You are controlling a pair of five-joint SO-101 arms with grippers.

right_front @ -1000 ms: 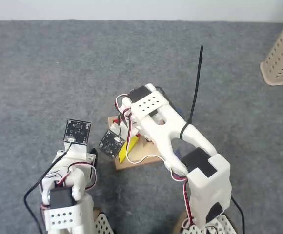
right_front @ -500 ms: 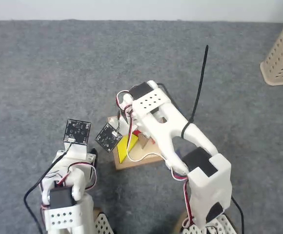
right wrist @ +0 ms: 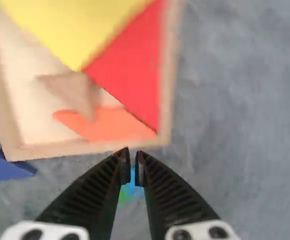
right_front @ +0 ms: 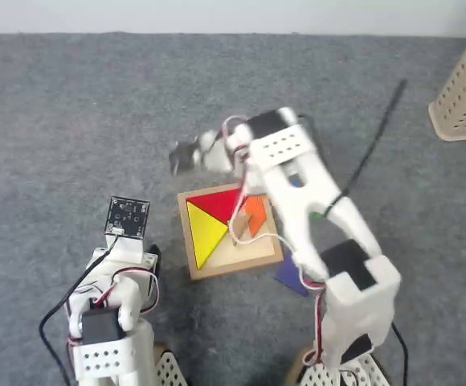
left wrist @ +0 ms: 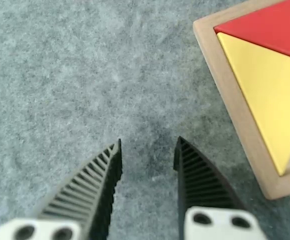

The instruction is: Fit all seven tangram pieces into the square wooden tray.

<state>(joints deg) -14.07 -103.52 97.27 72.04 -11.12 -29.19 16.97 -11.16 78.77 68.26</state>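
Observation:
The square wooden tray (right_front: 235,263) lies mid-table, holding a red triangle (right_front: 217,203), a yellow triangle (right_front: 204,234) and an orange piece (right_front: 255,215). A blue piece (right_front: 288,274) lies on the carpet by the tray's near right side. My right gripper (right wrist: 129,155) hovers just outside the tray's rim (right wrist: 166,75) beside the red triangle (right wrist: 135,70) and orange piece (right wrist: 105,127). Its fingers are shut, and a green-blue sliver shows in the slit between them. My left gripper (left wrist: 149,141) is open over bare carpet near a tray corner (left wrist: 205,30).
Grey carpet covers the table. A beige perforated basket (right_front: 464,80) stands at the far right edge. The right arm (right_front: 297,193) stretches across the tray's right side, trailing a black cable (right_front: 378,133). The left arm's base (right_front: 108,322) sits at the near left.
The right arm has swung off the tray toward its far side, uncovering the red, yellow and orange pieces. The left arm has kept still.

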